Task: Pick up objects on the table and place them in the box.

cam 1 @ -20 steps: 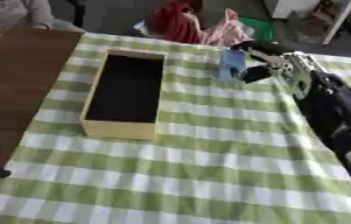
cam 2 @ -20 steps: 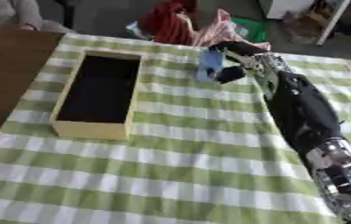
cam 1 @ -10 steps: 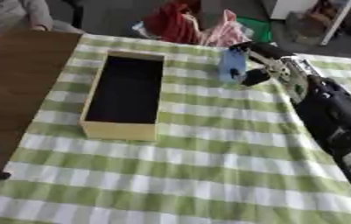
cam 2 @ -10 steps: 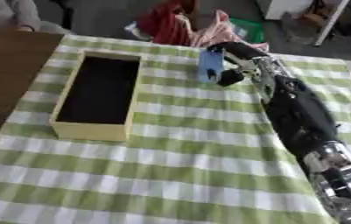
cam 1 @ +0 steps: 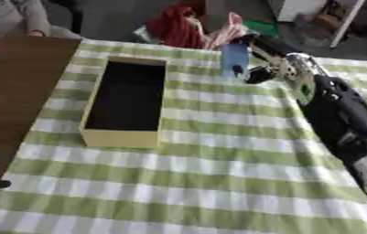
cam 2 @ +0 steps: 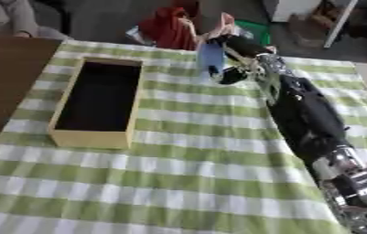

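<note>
Green checked tablecloth [cam 1: 218, 178]; my right hand [cam 1: 260, 55] has fingers curled round a blue carton [cam 1: 234, 59], right of the box [cam 1: 130, 96]. Gripped near its edge, it could slip out.

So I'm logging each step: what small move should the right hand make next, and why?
Probably carry the blue object left toward the box: the right hand holds it off the cloth, and the box sits open and looks empty.

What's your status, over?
Right hand shut on pale blue carton, raised right of open yellow box. Left hand partly seen. Path unobstructed.
</note>
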